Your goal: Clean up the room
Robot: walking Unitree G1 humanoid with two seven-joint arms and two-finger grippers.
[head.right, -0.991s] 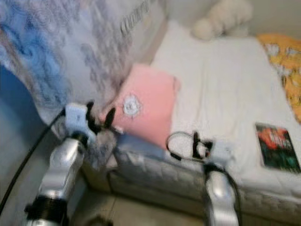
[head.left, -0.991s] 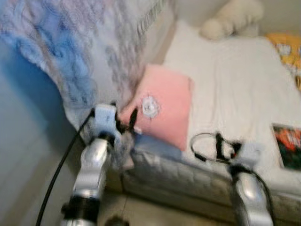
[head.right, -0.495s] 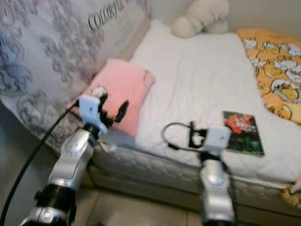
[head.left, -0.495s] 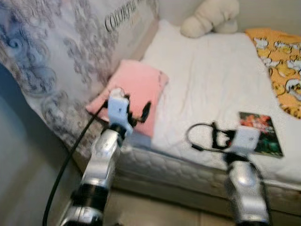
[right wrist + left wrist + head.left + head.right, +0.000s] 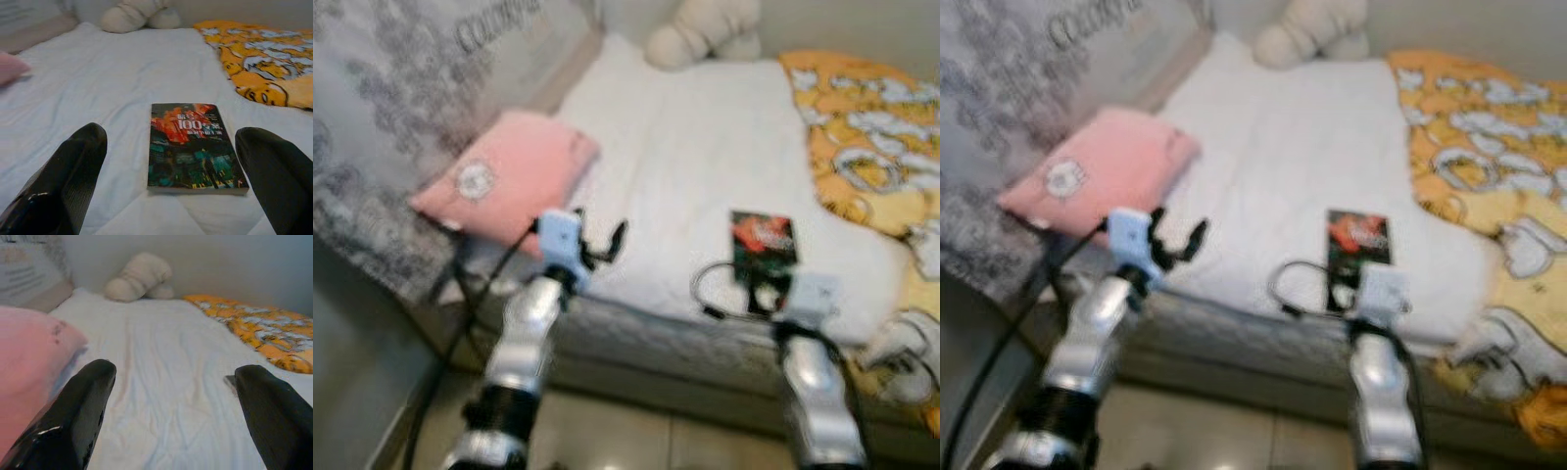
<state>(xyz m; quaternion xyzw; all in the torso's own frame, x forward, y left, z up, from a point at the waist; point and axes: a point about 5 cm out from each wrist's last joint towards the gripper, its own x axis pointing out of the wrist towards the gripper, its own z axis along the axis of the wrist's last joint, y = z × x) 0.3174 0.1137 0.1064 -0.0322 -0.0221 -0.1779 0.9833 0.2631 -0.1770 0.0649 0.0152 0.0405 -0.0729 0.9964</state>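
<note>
Since a second ago my head camera has swung to the right: the pink pillow [image 5: 504,176] now sits far to the left and the book [image 5: 764,238] has come near the middle, while both arms are still held up before me at the bed's edge.

Nearest to me, the left gripper [image 5: 171,421] hovers over the near edge of the bed [image 5: 695,147], its two black fingers spread wide with nothing between them. The right gripper [image 5: 171,181] hovers just short of the book, also wide open and empty, the book lying framed between its fingertips in the right wrist view.

The book lies flat on the white sheet near the bed's front edge, its dark cover with red and white lettering facing up. To the left the pink pillow rests at the bed's edge against a grey patterned hanging cloth [image 5: 382,127]. To the right an orange blanket [image 5: 862,147] with white cartoon figures covers that side of the bed. Farthest away, a cream plush toy [image 5: 700,29] lies at the head of the bed by the wall.
</note>
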